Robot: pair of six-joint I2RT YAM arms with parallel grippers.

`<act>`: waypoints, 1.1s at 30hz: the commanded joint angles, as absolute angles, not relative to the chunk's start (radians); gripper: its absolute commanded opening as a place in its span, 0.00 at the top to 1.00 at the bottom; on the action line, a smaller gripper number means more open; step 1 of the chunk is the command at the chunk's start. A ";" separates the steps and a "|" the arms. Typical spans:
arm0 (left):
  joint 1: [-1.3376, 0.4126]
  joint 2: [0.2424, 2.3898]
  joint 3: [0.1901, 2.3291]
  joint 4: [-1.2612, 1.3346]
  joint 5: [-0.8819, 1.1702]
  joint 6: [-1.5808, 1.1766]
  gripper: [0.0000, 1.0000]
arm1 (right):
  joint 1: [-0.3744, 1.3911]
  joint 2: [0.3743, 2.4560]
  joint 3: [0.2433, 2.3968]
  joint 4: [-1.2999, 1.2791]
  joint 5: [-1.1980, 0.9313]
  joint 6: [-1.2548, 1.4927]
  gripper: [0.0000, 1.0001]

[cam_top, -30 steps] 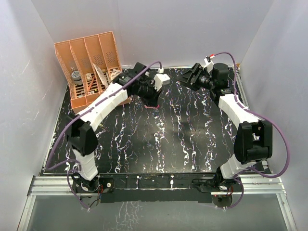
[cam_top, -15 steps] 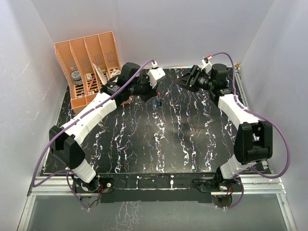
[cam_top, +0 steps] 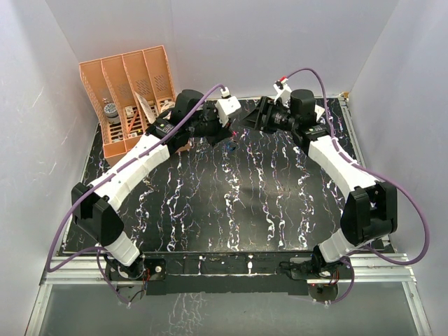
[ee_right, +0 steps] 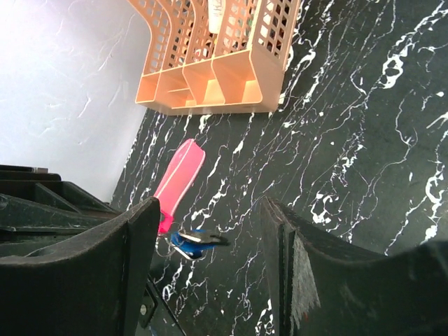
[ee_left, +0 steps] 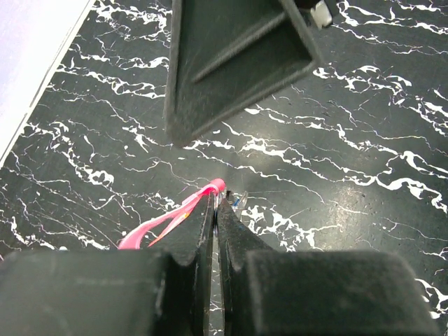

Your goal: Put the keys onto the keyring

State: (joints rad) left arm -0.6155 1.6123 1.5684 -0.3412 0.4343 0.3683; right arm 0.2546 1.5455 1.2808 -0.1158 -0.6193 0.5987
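One orange rack [ee_right: 217, 77] near keyring [ee_right: 180, 173], marbled table [cam_top: 231, 203]

**Top external:** set high behind the arm bases; looks down and forward over the whole marbled table [cam_top: 231, 210], from afar.

**Left wrist:** looks along the left gripper [ee_left: 215, 199], well above the tabletop.

**Right wrist:** looks out between the fingers of the right gripper [ee_right: 210, 234], tilted, toward the orange file organizer [ee_right: 217, 63], also seen in the top view.

**Shared by both wrist views:** the keyring [ee_left: 183, 208].

White-shelled arms [cam_top: 133, 164] have black joints, purple cables [cam_top: 306, 69] and black fingers [ee_left: 301, 294].
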 commanded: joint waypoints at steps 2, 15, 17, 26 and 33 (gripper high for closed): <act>-0.618 1.589 1.560 -0.305 0.484 0.382 1.00 | 0.300 1.519 1.359 -0.133 -0.557 0.536 0.43; -0.620 1.581 1.554 -0.283 0.471 0.384 1.00 | 0.340 1.530 1.364 -0.165 -0.533 0.520 0.43; -0.620 1.575 1.549 -0.272 0.468 0.385 1.00 | 0.343 1.531 1.360 -0.168 -0.535 0.519 0.43; -0.620 1.533 1.499 -0.198 0.465 0.392 1.00 | 0.345 1.544 1.352 -0.181 -0.572 0.513 0.43; -0.620 1.488 1.461 -0.138 0.434 0.401 1.00 | 0.346 1.557 1.349 -0.231 -0.584 0.486 0.43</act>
